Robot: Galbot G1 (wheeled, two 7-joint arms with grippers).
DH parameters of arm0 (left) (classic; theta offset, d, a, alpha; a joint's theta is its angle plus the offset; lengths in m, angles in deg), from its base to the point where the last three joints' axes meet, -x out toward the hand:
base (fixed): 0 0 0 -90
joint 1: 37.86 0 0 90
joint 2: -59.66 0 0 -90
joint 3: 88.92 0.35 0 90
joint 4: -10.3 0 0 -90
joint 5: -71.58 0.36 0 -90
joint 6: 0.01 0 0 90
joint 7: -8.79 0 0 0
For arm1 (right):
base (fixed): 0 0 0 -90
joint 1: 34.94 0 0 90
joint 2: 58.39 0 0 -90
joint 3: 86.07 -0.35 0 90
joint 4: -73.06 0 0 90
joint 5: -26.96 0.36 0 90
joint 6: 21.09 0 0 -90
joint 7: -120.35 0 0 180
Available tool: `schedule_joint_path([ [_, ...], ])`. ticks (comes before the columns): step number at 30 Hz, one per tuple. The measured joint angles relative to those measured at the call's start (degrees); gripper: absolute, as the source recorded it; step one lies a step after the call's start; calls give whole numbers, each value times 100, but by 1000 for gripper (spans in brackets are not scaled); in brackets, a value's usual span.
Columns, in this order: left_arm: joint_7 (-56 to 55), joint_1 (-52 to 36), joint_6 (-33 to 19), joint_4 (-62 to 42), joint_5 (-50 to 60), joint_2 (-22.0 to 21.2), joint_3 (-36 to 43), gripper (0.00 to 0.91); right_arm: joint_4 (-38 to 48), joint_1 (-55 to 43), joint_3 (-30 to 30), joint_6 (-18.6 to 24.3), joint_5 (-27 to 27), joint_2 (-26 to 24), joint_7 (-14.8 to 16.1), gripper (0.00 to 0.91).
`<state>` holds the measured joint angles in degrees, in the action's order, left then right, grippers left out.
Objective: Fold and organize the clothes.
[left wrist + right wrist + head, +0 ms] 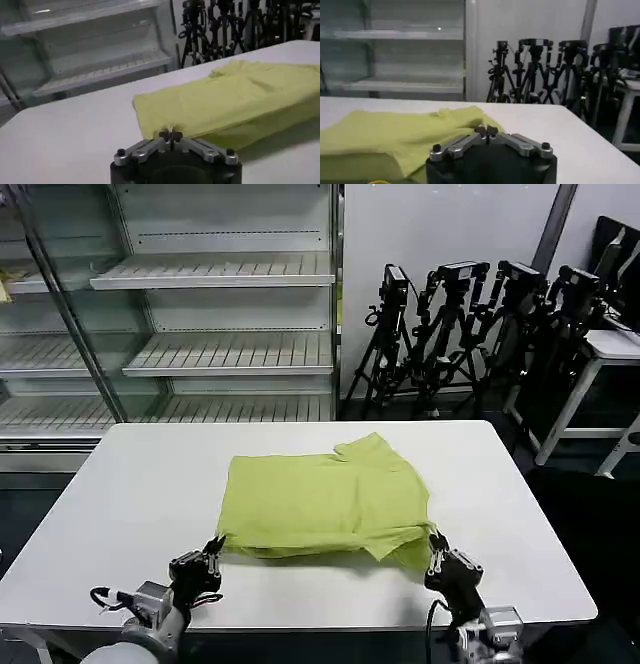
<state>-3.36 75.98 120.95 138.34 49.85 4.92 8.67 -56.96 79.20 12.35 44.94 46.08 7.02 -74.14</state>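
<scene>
The T-shirt is spread in the middle of the white table, already folded into a rough square (one sleeve sticks out toward the far edge). Its near left corner is pinched in the closed left gripper, and its near right corner is pinched in the closed right gripper. Both are close to the near edge. For a neat fold, both corners should be lifted together, kept level, carried slowly toward the far edge, and let go only when the edges line up.
</scene>
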Motion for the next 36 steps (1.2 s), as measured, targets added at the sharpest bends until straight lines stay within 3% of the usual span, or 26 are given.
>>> schedule_joint_path([
  [13, -25, -690, -47, -587, 53, 104, 435, 20, 825, -1042, 349, -187, 335, -252, -12, 0],
  [35, -235, -1500, -156, -1363, 89, -32, 796, 20, 1908, -1974, 910, -112, 113, -21, 36, 0],
  [36, -242, -1520, -160, -1395, 89, -33, 801, 50, 1943, -1993, 927, -114, 97, -7, 40, 0],
])
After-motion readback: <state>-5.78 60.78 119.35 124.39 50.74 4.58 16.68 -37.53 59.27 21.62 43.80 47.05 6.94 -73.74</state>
